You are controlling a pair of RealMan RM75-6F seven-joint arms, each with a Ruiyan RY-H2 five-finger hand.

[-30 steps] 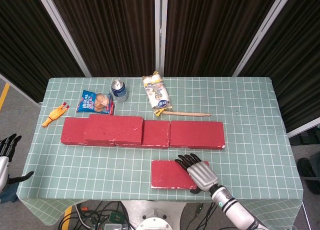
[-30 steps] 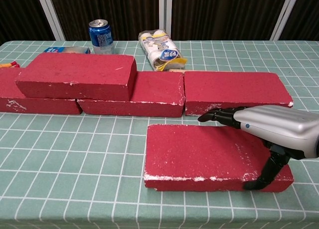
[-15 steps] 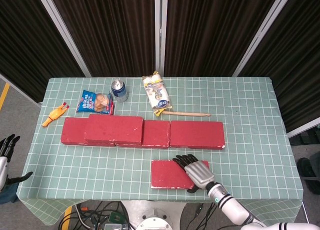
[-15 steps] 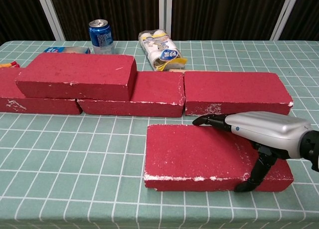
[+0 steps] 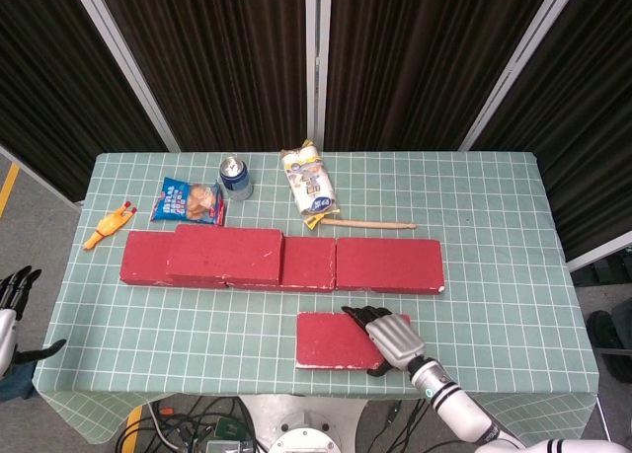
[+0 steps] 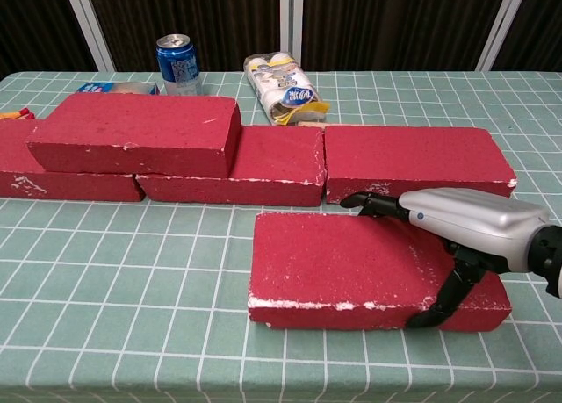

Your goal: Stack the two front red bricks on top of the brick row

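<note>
One front red brick [image 5: 331,339] [image 6: 334,262] lies near the table's front edge. My right hand [image 5: 390,339] [image 6: 457,223] grips its right end, fingers over the far edge and thumb against the near face. Behind it runs the brick row [image 5: 385,265] [image 6: 413,161], with another red brick [image 5: 225,254] [image 6: 136,133] stacked on its left part. My left hand [image 5: 12,300] hangs off the table's left side, fingers apart and holding nothing; the chest view does not show it.
Behind the row stand a blue can [image 5: 235,177] [image 6: 178,65], a blue snack bag [image 5: 188,201], a white and yellow packet [image 5: 309,185] [image 6: 285,89] and a wooden stick [image 5: 370,223]. A yellow toy chicken [image 5: 109,224] lies at the far left.
My right hand has closed down on the front brick's right end. The brick has shifted slightly left and looks a little raised off the cloth. The left hand stays put.
</note>
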